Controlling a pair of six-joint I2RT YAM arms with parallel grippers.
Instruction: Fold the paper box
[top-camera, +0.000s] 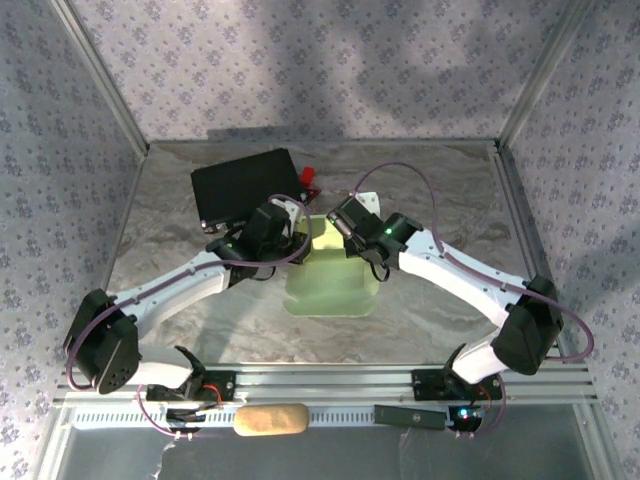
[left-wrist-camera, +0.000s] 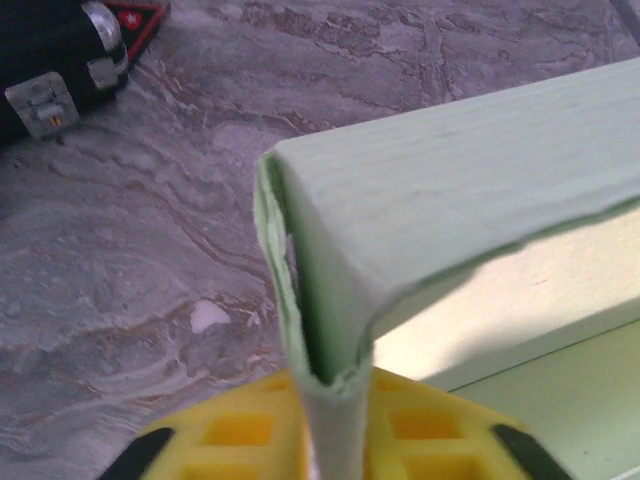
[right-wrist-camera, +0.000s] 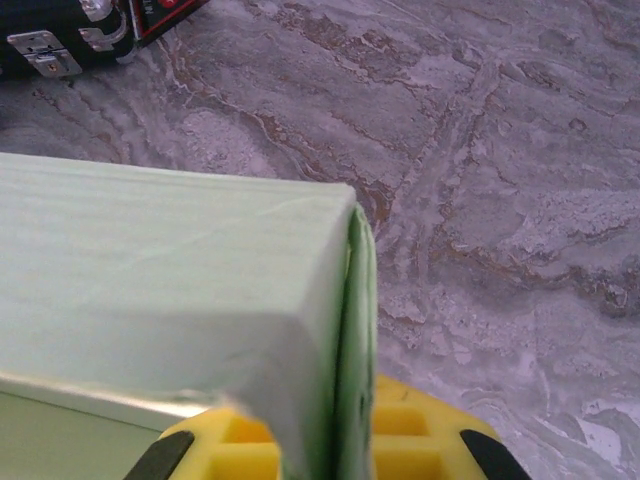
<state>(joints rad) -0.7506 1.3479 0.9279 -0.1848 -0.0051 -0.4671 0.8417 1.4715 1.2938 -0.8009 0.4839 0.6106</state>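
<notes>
Lab test cell: aluminium frame (top-camera: 100, 75), patterned cloth walls (top-camera: 330, 60).

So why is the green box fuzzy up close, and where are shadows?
Left wrist view: the paper box is close, so its near edge blurs; a shadow lies under its folded top. Right wrist view: its corner is soft too. Top view: shadows cross the back wall.

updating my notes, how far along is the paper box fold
Done: the far end of the paper box is folded up into a raised, doubled wall. In hand: the left claw and right claw each pinch one corner of that wall. Left: the near panel looks flat on the table, so the box isn't closed.
</notes>
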